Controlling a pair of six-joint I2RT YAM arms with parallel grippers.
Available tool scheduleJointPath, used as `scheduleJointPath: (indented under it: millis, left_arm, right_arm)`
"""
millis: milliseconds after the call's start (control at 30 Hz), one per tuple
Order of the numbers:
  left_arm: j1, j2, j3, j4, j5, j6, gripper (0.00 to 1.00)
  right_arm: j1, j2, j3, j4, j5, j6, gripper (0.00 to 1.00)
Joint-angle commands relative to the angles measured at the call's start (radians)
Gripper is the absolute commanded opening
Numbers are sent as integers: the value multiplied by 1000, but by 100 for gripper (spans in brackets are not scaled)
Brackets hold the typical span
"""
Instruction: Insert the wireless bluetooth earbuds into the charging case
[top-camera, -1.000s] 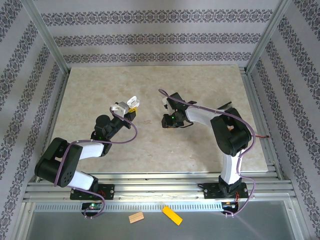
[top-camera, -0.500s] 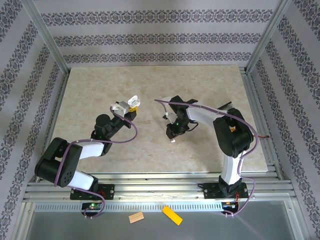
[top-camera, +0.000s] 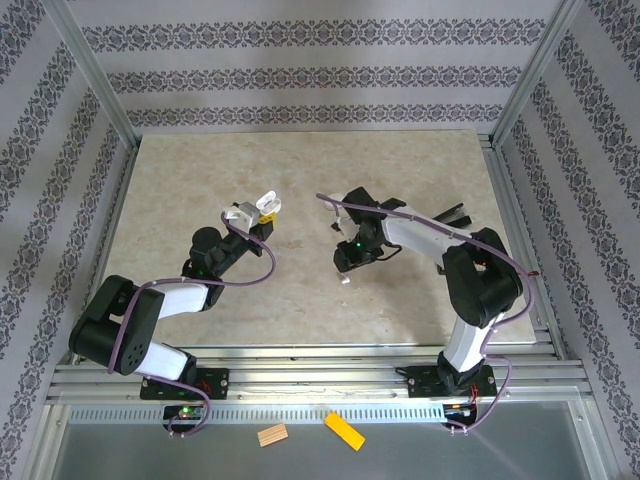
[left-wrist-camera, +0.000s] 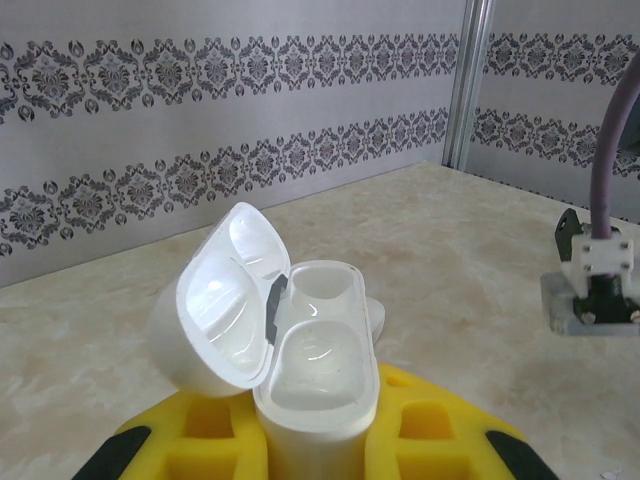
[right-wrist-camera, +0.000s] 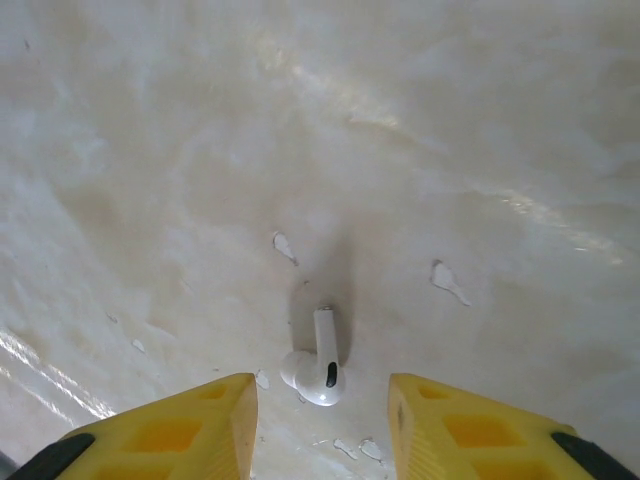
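White stemmed plastic earbud (right-wrist-camera: 320, 365), loose on beige marble tabletop (right-wrist-camera: 450, 150) right of centre, between parted jaws of right gripper (right-wrist-camera: 322, 400); left gripper (left-wrist-camera: 315, 435) clenches open white pill-shaped charging case (left-wrist-camera: 315, 360); risk: an off-centre closing probably flicks the slick earbud away.

1 white stemmed earbud (right-wrist-camera: 320, 362) lying flat on marble tabletop (right-wrist-camera: 470, 140), white charging case (left-wrist-camera: 315, 380) lid open, seemingly upright

No writing, brand, number or sign can be read on the case (left-wrist-camera: 318, 365), on the earbud (right-wrist-camera: 323, 362), or on anything else in view.
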Motion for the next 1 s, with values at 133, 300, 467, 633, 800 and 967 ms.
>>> scheduleJointPath:
  millis: [133, 300, 467, 633, 800, 967]
  left_arm:
    - [13, -21, 20, 15, 19, 12, 0]
    - [13, -13, 14, 30, 34, 8, 0]
    - [13, -4, 4, 51, 51, 11, 0]
    - [13, -7, -9, 58, 40, 14, 0]
    - [12, -7, -12, 62, 41, 11, 0]
    - [12, -20, -17, 46, 34, 20, 0]
  right_arm:
    - [35, -69, -147, 116, 99, 252, 38]
    - [37, -87, -211, 167, 65, 300, 33]
    - [42, -80, -219, 213, 13, 322, 31]
    - [48, -74, -236, 272, -15, 356, 30]
    - [48, -19, -209, 286, -24, 375, 27]
    - [49, 18, -161, 250, 10, 336, 26]
